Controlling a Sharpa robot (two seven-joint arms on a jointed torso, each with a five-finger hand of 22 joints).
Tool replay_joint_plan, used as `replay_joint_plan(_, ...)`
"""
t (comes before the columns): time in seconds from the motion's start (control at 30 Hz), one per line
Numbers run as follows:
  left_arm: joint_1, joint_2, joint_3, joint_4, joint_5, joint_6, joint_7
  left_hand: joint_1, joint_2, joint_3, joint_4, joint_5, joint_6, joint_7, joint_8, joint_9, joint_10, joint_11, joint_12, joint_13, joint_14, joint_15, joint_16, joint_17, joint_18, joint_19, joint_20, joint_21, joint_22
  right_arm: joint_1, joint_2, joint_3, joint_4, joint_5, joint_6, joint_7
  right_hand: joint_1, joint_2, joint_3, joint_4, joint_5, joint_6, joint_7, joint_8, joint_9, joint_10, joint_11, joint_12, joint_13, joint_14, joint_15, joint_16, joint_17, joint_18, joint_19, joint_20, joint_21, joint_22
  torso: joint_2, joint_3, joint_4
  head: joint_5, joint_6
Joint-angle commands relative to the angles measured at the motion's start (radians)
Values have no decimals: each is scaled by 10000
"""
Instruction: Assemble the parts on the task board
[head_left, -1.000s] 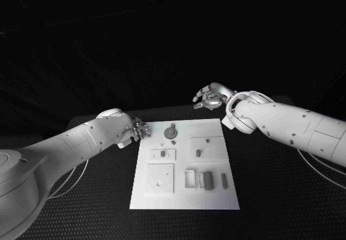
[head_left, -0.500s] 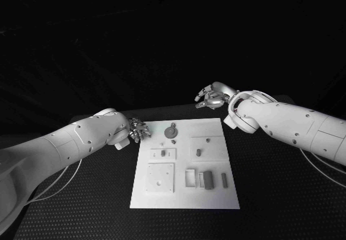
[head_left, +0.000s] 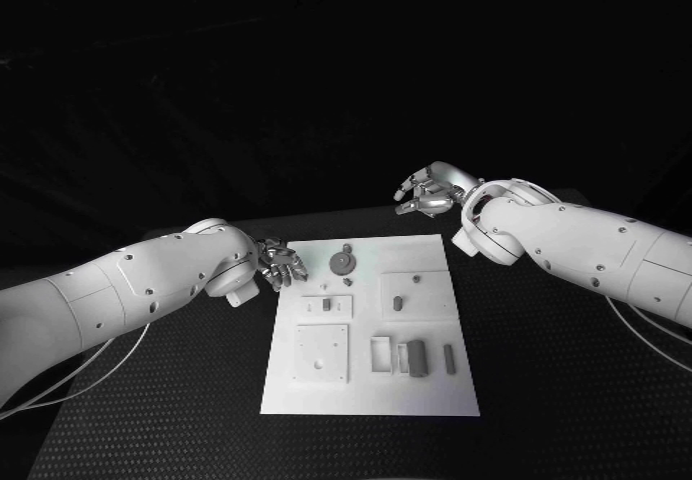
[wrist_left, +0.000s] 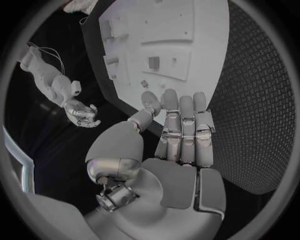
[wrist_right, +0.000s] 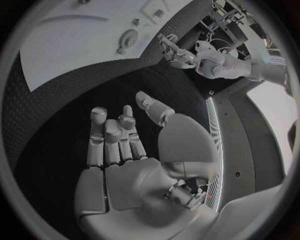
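The white task board lies in the middle of the black table, also seen as the task board and the task board. Small grey parts rest on it: a round disc with a tab, a small block, and a dark bar beside a narrow strip. My left hand hovers at the board's far left corner, fingers bent and close together, empty; the same left hand appears close up. My right hand floats beyond the board's far right corner, open and empty, as the right hand confirms.
The black textured table extends on both sides of the board. A square raised plate occupies the board's near left. A recessed pocket sits next to the dark bar.
My left arm has risen slightly, with the hand staying by the board's corner. The right hand barely shifted.
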Motion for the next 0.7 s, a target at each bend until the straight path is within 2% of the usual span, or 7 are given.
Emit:
replay_joint_plan(0.03, 1, -68, -18, 242, -416, -401, -225, -2, -80, 40, -1, 75, 498, -406, 50, 476, 65, -26, 35, 20, 74, 6, 39, 12, -39, 100, -13, 42, 22, -3, -14, 5, 27, -7, 97, 43, -32, 86, -50, -17, -18, 123, 204, -42, 14, -83, 1, 56, -14, 20, -42, 29, -16, 112, -5, 41, -22, 95, 12, -1, -3, -29, -33)
replay_joint_plan(0.17, -26, -104, -80, 440, -602, -478, -248, -1, -88, 44, -1, 83, 501, -409, 50, 482, 68, -28, 37, 26, 78, 4, 38, 15, -39, 106, -15, 43, 30, -3, -33, 5, 39, -7, 93, 41, -35, 86, -51, -16, -18, 124, 204, -42, 14, -83, 1, 58, -16, 20, -42, 29, -17, 112, -5, 42, -23, 95, 8, 1, -5, -19, -56)
replay_joint_plan(0.43, -129, -107, -331, 753, -860, -547, -374, 2, -93, 52, -1, 90, 509, -413, 51, 492, 75, -33, 39, 38, 89, 0, 39, 21, -37, 117, -20, 44, 45, -3, -48, 5, 57, -7, 93, 42, -35, 84, -50, -15, -17, 124, 203, -42, 15, -84, 1, 60, -21, 20, -41, 30, -19, 112, -5, 42, -24, 95, 13, 2, -8, -10, -99)
replay_joint_plan(0.6, -267, -207, -352, 958, -935, -576, -425, 2, -102, 53, -3, 85, 513, -415, 51, 498, 80, -35, 41, 45, 96, -3, 39, 24, -37, 124, -22, 45, 54, -3, -70, 5, 57, -7, 92, 40, -35, 84, -50, -15, -17, 124, 203, -43, 16, -85, 1, 62, -23, 20, -42, 30, -20, 112, -5, 42, -24, 95, 14, 7, -11, 3, -128)
replay_joint_plan(0.7, -292, -260, -358, 1041, -960, -573, -449, 5, -106, 57, -4, 82, 516, -417, 51, 502, 83, -37, 42, 50, 101, -5, 40, 27, -35, 128, -24, 46, 61, -3, -84, 5, 65, -7, 93, 40, -36, 84, -50, -15, -17, 124, 203, -43, 16, -85, 1, 63, -25, 20, -42, 30, -21, 112, -5, 42, -24, 96, 8, 2, -4, 2, -160)
